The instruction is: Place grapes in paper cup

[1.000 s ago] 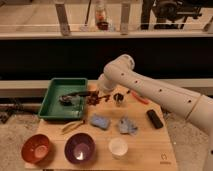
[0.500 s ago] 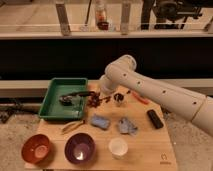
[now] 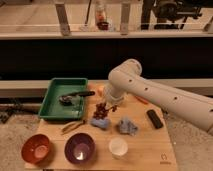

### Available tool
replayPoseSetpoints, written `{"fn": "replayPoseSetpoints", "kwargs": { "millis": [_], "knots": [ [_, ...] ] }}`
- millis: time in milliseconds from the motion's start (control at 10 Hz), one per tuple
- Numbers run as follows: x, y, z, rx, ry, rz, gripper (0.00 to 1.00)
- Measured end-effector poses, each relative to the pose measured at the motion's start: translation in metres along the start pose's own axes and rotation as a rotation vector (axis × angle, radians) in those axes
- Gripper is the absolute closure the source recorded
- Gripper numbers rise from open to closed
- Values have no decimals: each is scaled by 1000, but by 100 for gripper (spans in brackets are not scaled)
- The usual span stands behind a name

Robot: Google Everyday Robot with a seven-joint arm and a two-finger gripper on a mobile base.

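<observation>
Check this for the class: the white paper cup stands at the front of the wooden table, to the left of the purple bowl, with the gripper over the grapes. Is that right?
Not quite. The camera view shows the paper cup to the right of the purple bowl, not left. The rest holds: it stands at the table's front, and the gripper is over the grapes.

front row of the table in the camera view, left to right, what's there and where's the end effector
orange bowl → purple bowl → paper cup. The end effector is farther back, over the grapes.
</observation>
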Motion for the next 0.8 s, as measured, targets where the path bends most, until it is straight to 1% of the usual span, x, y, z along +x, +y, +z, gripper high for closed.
{"fn": "replayPoseSetpoints", "kwargs": {
  "millis": [100, 300, 400, 500, 800],
  "knots": [
    [1, 16, -6, -17, -20, -15, 98],
    [-2, 35, -13, -53, -50, -52, 98],
    [-1, 44, -15, -85, -54, -74, 98],
    [0, 51, -16, -106, -55, -80, 98],
    [10, 79, -24, -149, -56, -81, 98]
  ]
}}
